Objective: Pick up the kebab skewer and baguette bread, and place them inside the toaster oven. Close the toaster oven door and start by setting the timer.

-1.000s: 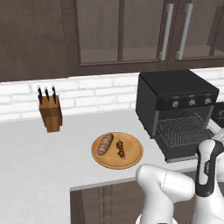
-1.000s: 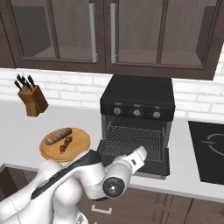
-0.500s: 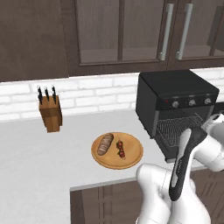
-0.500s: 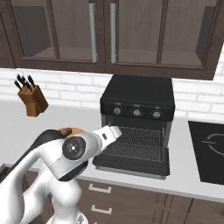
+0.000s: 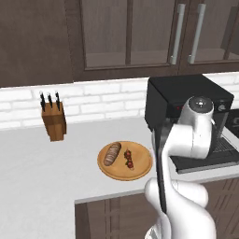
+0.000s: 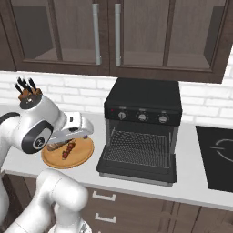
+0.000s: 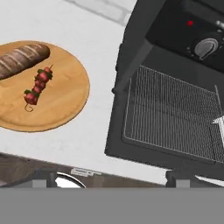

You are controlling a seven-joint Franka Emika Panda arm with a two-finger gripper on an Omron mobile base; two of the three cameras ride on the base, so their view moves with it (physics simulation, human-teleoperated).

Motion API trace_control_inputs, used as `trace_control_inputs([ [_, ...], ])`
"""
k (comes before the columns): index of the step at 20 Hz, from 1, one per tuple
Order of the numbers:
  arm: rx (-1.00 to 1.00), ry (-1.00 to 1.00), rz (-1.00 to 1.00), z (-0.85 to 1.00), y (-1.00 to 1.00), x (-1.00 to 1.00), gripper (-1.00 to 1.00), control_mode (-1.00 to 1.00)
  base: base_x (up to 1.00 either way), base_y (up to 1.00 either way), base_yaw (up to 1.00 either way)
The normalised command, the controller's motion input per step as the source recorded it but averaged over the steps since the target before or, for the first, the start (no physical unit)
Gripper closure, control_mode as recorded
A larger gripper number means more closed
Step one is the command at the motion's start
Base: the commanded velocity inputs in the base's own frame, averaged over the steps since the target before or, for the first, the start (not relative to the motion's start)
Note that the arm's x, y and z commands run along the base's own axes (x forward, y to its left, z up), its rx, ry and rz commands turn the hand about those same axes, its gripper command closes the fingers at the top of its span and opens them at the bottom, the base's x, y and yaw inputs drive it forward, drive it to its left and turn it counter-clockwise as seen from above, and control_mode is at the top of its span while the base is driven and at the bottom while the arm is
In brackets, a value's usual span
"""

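Observation:
The kebab skewer [image 7: 38,86], red and dark chunks on a thin stick, lies on a round wooden plate [image 7: 65,105] beside the brown baguette bread [image 7: 22,59]. Right of the plate stands the black toaster oven [image 6: 143,98] with its wire rack [image 7: 170,113] showing. The toaster oven door [image 6: 136,169] hangs open, flat toward the counter's front edge. My gripper [image 7: 109,181] is open and hovers empty above the counter between plate and oven. In the right base view the gripper [image 6: 81,134] is over the plate's [image 6: 77,157] right rim, and the arm covers part of the baguette.
A brown knife block [image 5: 52,120] stands by the brick wall, left of the plate [image 5: 140,170]. Three round knobs [image 6: 142,117] run across the oven's front. A dark cooktop [image 6: 216,157] lies right of the oven. Wall cabinets hang overhead.
The arm has swung up from low in front of the oven toward the plate. The jaws have spread a little wider. Plate, food and oven have not moved.

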Motion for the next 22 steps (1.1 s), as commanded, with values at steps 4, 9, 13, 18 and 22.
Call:
trace_control_inputs([
  [4,0.15,0.0,-0.19,-0.71,0.97,0.0,-1.0,-1.0,0.0,0.0,0.0],
  [9,0.24,-0.05,-0.08,-0.73,0.59,0.16,-1.0,-1.0,0.0,0.0,0.0],
  [13,0.11,0.0,0.0,-0.44,0.59,0.87,-1.0,-1.0,0.0,0.0,0.0],
  [18,-0.02,0.17,0.02,-0.63,0.35,0.66,-1.0,-1.0,0.0,0.0,0.0],
  [22,0.0,0.16,0.0,-0.33,0.03,0.23,-1.0,-1.0,0.0,0.0,0.0],
])
